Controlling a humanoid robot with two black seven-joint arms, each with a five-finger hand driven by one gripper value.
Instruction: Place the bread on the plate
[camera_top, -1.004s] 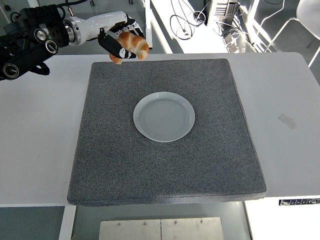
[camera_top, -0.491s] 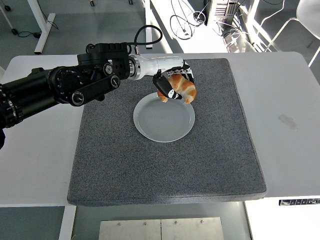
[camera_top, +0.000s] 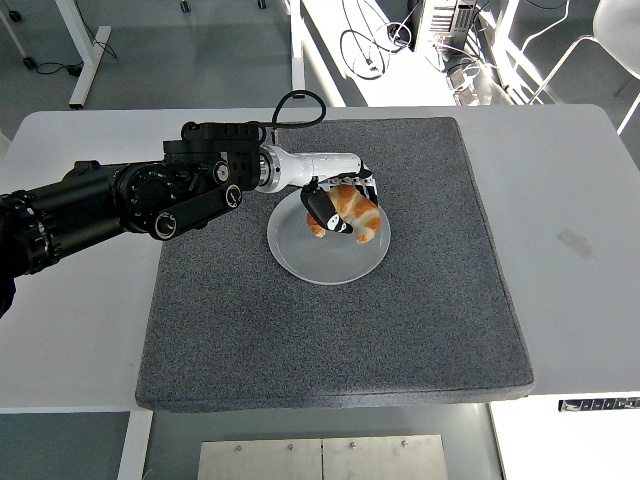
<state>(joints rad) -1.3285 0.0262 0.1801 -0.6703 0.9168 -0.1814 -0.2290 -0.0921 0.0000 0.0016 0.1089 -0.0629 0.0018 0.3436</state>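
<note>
The bread is a golden croissant (camera_top: 352, 213). My left hand (camera_top: 338, 208) is shut on it and holds it low over the upper right part of the white plate (camera_top: 318, 260). I cannot tell whether the croissant touches the plate. The plate sits in the middle of the grey mat (camera_top: 330, 330). My left arm (camera_top: 150, 200) reaches in from the left edge. The right arm is out of view.
The grey mat covers the middle of the white table (camera_top: 570, 180). A small mark (camera_top: 574, 243) lies on the table at the right. Desk legs, cables and a chair stand on the floor behind the table.
My left hand has carried the croissant from the mat's far left corner rightward and down to just over the plate.
</note>
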